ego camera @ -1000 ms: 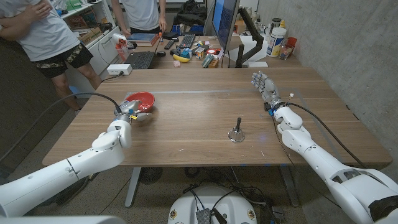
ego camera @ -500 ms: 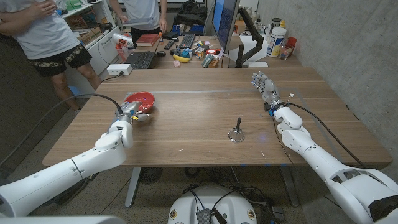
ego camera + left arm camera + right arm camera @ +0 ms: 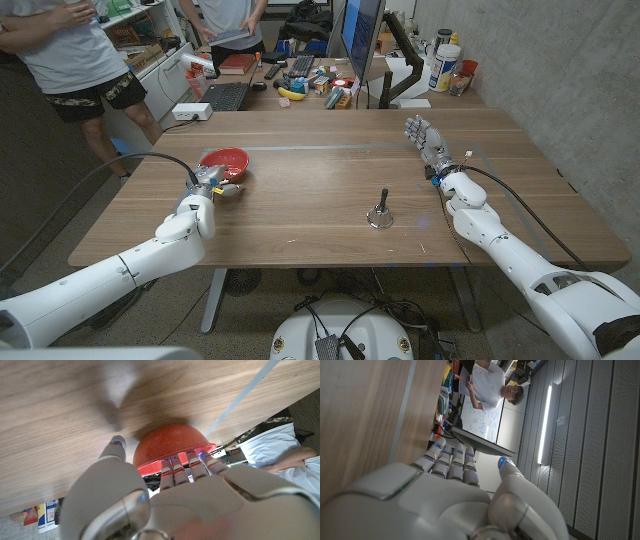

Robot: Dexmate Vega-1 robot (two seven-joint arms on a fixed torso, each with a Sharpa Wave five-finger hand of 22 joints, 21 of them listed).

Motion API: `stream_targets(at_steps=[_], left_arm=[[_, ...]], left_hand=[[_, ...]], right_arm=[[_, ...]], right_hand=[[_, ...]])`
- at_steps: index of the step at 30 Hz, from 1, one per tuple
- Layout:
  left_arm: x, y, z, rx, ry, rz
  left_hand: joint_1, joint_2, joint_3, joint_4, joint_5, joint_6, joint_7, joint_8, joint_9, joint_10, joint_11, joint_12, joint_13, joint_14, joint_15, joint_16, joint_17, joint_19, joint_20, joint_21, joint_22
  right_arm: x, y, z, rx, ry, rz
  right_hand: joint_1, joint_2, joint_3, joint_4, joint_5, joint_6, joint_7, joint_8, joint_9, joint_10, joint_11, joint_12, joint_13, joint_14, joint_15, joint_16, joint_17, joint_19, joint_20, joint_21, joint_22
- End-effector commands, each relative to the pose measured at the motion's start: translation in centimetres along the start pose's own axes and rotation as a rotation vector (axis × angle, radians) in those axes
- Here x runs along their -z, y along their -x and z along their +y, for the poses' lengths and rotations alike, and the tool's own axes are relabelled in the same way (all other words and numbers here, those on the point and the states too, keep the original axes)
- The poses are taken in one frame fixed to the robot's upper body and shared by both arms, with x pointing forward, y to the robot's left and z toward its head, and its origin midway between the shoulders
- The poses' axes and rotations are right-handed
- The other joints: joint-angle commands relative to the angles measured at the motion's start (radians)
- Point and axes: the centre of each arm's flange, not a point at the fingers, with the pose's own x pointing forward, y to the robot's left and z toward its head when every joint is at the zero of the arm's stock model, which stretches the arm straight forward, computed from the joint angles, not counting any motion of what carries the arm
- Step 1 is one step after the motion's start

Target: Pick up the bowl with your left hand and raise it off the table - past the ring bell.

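The red bowl (image 3: 225, 160) sat on the table (image 3: 320, 180) just beyond the left hand (image 3: 212, 180), whose fingers (image 3: 192, 462) touched its rim without gripping. The ring bell (image 3: 380, 213) stood between the hands; the right hand (image 3: 425, 140) was spread.

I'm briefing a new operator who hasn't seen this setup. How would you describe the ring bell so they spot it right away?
Start at the wooden table and look toward its near edge, right of centre, nearer the right hand than the left hand. The ring bell stands alone there: a small metal dome with a thin dark upright handle, unlike the wide red bowl across the table.
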Motion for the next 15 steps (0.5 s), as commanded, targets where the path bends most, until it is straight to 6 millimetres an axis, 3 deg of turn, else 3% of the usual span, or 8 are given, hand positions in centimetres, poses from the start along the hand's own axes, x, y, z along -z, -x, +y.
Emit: stream_targets(at_steps=[1,7,11,15], left_arm=[[-0.21,-0.43,-0.65,0.010,0.009,0.001],[-0.50,-0.53,-0.74,0.004,0.010,-0.014],[-0.62,-0.57,-0.75,0.006,0.010,-0.019],[-0.73,-0.65,-0.87,0.013,0.007,-0.019]], left_hand=[[0.011,0.001,0.003,-0.006,0.005,0.013,-0.003,0.009,0.005,0.010,-0.003,0.008,0.001,0.004,-0.005,0.004,0.002,-0.001,-0.005,0.004,0.005],[0.023,0.005,0.006,-0.011,0.006,0.033,-0.008,0.015,0.005,0.027,-0.006,0.012,0.001,0.016,-0.027,0.006,0.001,0.004,-0.018,0.004,0.005],[0.040,0.009,0.010,-0.018,0.006,0.048,-0.013,0.017,0.005,0.050,-0.007,0.016,0.001,0.028,-0.058,0.005,-0.001,0.021,-0.070,0.007,0.004],[0.050,0.011,0.010,-0.022,0.005,0.061,-0.012,0.019,0.005,0.061,-0.007,0.016,0.001,0.031,-0.066,0.003,0.000,0.070,-0.085,0.022,0.004]], right_arm=[[0.02,-0.13,0.05,-0.003,0.000,-0.001],[-0.10,-0.05,-0.01,-0.002,0.000,-0.005],[-0.17,0.02,-0.10,0.000,0.000,-0.007],[-0.20,0.05,-0.12,0.001,-0.001,-0.009]], right_hand=[[-0.010,0.003,-0.001,-0.006,0.004,0.002,-0.003,-0.005,0.005,0.008,-0.001,-0.003,0.002,0.005,0.004,0.000,0.002,0.012,-0.001,-0.004,0.004],[-0.010,0.003,-0.001,-0.007,0.004,0.002,-0.004,-0.005,0.005,0.007,-0.001,-0.004,0.002,0.006,0.003,0.000,0.002,0.013,0.000,-0.006,0.004],[-0.010,0.003,-0.001,-0.007,0.004,0.001,-0.005,-0.005,0.005,0.007,-0.001,-0.004,0.002,0.005,0.004,0.000,0.001,0.013,0.000,-0.007,0.004],[-0.010,0.003,-0.001,-0.007,0.004,0.001,-0.005,-0.005,0.005,0.007,-0.001,-0.004,0.002,0.005,0.003,0.000,0.001,0.014,0.000,-0.008,0.004]])
